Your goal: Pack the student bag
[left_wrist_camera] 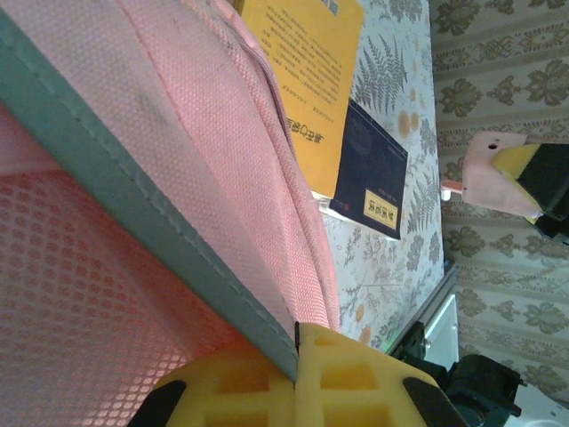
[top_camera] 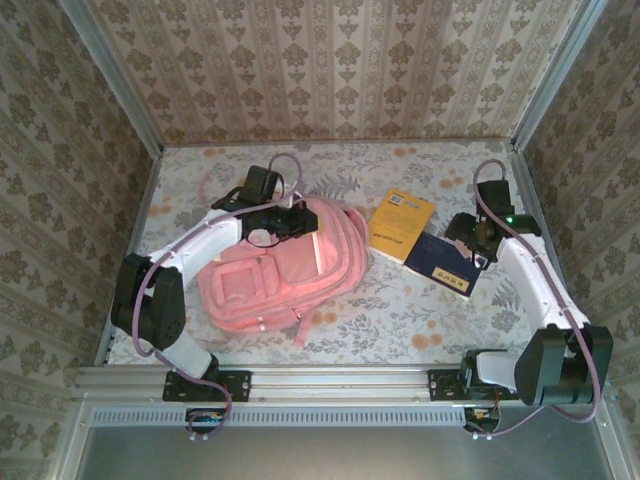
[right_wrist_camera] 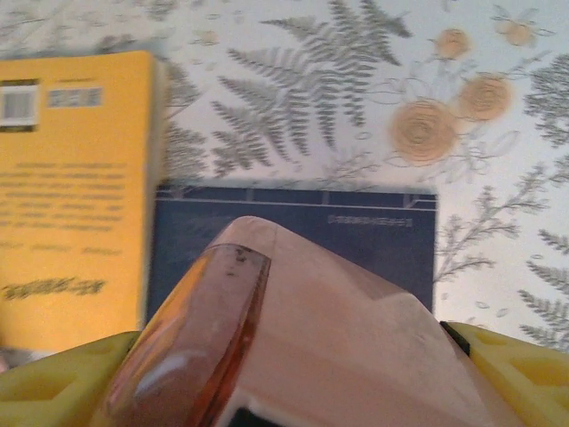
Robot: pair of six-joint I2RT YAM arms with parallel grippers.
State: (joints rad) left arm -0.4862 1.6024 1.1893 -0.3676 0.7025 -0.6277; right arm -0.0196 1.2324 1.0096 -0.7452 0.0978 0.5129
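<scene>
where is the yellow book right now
In the top view the yellow book lies just right of the bag, with the blue book against its near right corner.

Beige damask-patterned walls [top_camera: 330, 60]; floral fern-print tabletop [top_camera: 400, 325]; aluminium rail [top_camera: 340, 383] along near edge.

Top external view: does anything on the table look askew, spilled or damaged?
Nothing stands out. The student bag lies flat, the left gripper shut on its rim; the yellow book and navy book lie flat beside it.
</scene>
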